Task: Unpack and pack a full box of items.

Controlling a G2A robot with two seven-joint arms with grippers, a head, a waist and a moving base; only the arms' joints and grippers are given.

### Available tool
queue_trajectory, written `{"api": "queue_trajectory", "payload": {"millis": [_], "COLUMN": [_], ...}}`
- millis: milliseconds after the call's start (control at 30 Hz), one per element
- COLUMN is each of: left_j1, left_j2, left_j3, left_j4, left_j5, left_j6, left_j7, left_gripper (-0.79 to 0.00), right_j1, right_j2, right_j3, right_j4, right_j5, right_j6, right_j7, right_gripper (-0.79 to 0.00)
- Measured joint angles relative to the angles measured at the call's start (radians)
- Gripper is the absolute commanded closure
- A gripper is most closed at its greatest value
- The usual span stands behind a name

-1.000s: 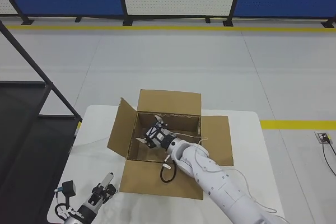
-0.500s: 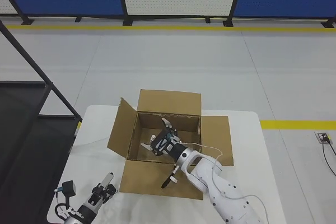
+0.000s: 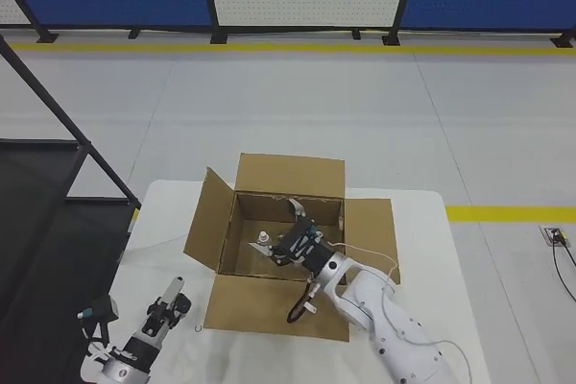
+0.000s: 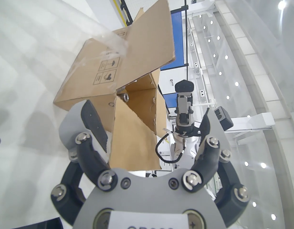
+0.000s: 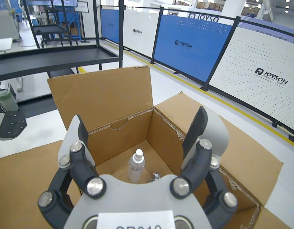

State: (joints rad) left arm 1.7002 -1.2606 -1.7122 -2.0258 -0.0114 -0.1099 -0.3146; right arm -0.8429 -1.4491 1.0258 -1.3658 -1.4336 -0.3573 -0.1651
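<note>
Box [image 3: 290, 175] open on table [image 3: 168, 221], flaps out. R gripper [image 3: 290, 230] over the opening, by bottle [image 3: 263, 237]; L gripper [image 3: 173, 296] near table front, apart from box. L wrist view: jaws wide, empty. R wrist view: jaws wide, empty; bottle upright on box floor below. Step, judged: packing, retreat after release. Next: lift clear of box, jaws open, leave bottle.

One cardboard box [image 3: 269, 307] on one table [image 3: 163, 240]; inside the box one spray bottle [image 5: 136, 165] and one small metal piece [image 5: 156, 175]; near the box one small ring [image 3: 200, 329]; two grippers, left gripper [image 4: 148, 113] and right gripper [image 5: 142, 120]
</note>
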Motion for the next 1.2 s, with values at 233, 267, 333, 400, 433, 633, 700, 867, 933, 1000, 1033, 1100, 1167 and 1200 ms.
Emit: {"api": "queue_trajectory", "payload": {"millis": [233, 267, 333, 400, 433, 633, 700, 867, 933, 1000, 1033, 1100, 1167, 1200], "left_j1": [-0.07, -0.082, -0.108, -0.131, -0.15, -0.229, -0.246, -0.28, -0.291, -0.3, -0.304, -0.31, -0.319, -0.323], "left_j2": [0.004, 0.005, 0.007, 0.009, 0.01, 0.014, 0.016, 0.018, 0.018, 0.018, 0.018, 0.017, 0.016, 0.016], "left_j3": [0.008, 0.012, 0.022, 0.032, 0.039, 0.083, 0.096, 0.134, 0.152, 0.169, 0.182, 0.2, 0.221, 0.23], "left_j4": [-0.041, -0.044, -0.051, -0.052, -0.048, -0.021, -0.013, 0.005, 0.009, 0.014, 0.017, 0.023, 0.033, 0.037], "left_j5": [0.147, 0.16, 0.193, 0.215, 0.227, 0.265, 0.28, 0.313, 0.318, 0.328, 0.333, 0.34, 0.347, 0.347], "left_j6": [0.045, 0.049, 0.058, 0.068, 0.077, 0.112, 0.116, 0.126, 0.13, 0.132, 0.134, 0.138, 0.149, 0.153], "left_j7": [0.057, 0.048, 0.031, 0.015, 0.004, -0.052, -0.072, -0.101, -0.112, -0.12, -0.123, -0.125, -0.126, -0.128], "left_gripper": [-0.785, -0.785, -0.785, -0.785, -0.785, -0.785, -0.785, -0.785, -0.785, -0.785, -0.785, -0.785, -0.785, -0.785], "right_j1": [-0.173, -0.198, -0.252, -0.294, -0.323, -0.432, -0.429, -0.428, -0.429, -0.434, -0.439, -0.446, -0.455, -0.458], "right_j2": [0.045, 0.05, 0.062, 0.072, 0.078, 0.098, 0.097, 0.097, 0.097, 0.098, 0.099, 0.104, 0.111, 0.114], "right_j3": [0.181, 0.205, 0.259, 0.307, 0.339, 0.445, 0.441, 0.44, 0.44, 0.446, 0.456, 0.476, 0.505, 0.518], "right_j4": [-0.16, -0.18, -0.221, -0.251, -0.27, -0.304, -0.303, -0.303, -0.304, -0.305, -0.301, -0.29, -0.271, -0.261], "right_j5": [0.043, 0.053, 0.088, 0.122, 0.145, 0.364, 0.391, 0.322, 0.325, 0.344, 0.369, 0.413, 0.465, 0.489], "right_j6": [-0.053, -0.063, -0.106, -0.149, -0.175, -0.383, -0.384, -0.358, -0.357, -0.344, -0.343, -0.371, -0.414, -0.425], "right_j7": [-0.074, -0.081, -0.09, -0.088, -0.088, -0.129, -0.127, -0.126, -0.125, -0.124, -0.126, -0.119, -0.089, -0.07], "right_gripper": [-0.785, -0.785, -0.785, -0.785, -0.785, -0.785, -0.785, -0.785, -0.785, -0.785, -0.785, -0.785, -0.785, -0.785]}}
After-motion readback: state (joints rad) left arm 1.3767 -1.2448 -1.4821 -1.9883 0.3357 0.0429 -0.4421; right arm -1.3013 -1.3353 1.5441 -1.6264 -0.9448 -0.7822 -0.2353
